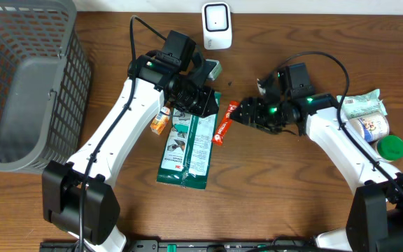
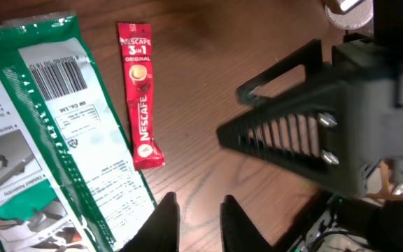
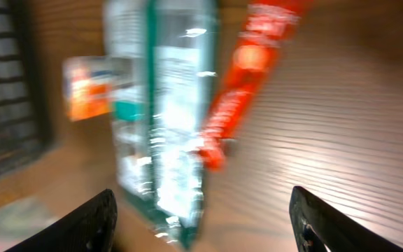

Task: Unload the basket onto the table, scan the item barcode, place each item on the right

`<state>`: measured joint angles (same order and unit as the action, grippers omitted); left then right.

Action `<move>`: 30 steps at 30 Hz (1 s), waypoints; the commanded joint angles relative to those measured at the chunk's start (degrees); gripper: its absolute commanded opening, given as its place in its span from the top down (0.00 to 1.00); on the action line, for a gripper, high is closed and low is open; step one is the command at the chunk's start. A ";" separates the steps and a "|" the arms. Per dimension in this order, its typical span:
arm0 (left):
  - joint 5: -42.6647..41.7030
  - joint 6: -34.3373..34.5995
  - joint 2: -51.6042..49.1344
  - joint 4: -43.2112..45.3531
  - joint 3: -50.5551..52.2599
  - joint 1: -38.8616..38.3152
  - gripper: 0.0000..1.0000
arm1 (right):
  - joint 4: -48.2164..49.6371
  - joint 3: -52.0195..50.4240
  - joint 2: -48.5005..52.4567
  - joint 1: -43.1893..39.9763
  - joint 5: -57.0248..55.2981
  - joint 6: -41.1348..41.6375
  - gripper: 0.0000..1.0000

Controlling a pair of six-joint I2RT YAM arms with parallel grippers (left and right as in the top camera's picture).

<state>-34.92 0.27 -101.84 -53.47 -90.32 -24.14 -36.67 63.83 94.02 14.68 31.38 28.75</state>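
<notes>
A green-and-white packet [image 1: 187, 143] lies flat on the wooden table, its barcode [image 2: 60, 79] facing up near its top end. Just right of it lies a red Nescafe stick [image 1: 222, 126], also in the left wrist view [image 2: 140, 94]. My left gripper [image 1: 203, 103] hovers over the packet's top right corner; its fingers [image 2: 200, 210] stand slightly apart with only bare wood between them. To the right of the stick, my right gripper [image 1: 238, 115] is wide open and empty [image 3: 201, 217]; its view is blurred. A white scanner [image 1: 216, 26] stands at the back edge.
A grey plastic basket [image 1: 33, 70] fills the left side. A small orange sachet [image 1: 160, 123] lies by the packet's left edge. At the right sit a white-green pouch [image 1: 362, 105], a round tub [image 1: 373, 126] and a green lid [image 1: 390, 147].
</notes>
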 commanded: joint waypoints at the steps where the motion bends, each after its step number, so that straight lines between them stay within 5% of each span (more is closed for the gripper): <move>1: 2.51 -0.24 -1.03 0.04 1.40 -0.94 0.72 | -1.97 0.00 -1.22 -1.16 -14.56 -1.81 0.25; 13: 24.61 2.84 -1.05 6.47 5.68 -9.94 0.64 | -10.08 0.00 -1.22 -15.69 -18.58 -6.62 0.21; 21: 28.22 5.79 -1.07 17.44 13.14 -14.01 0.52 | -11.61 0.00 -1.22 -23.63 -22.80 -6.67 0.10; 30: 31.52 7.34 -5.66 25.40 15.19 -14.86 0.45 | -11.76 -0.17 -1.22 -24.17 -22.99 -7.69 0.09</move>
<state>-5.37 6.57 -104.84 -29.19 -75.37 -38.85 -48.38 63.83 94.00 -9.26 9.10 22.20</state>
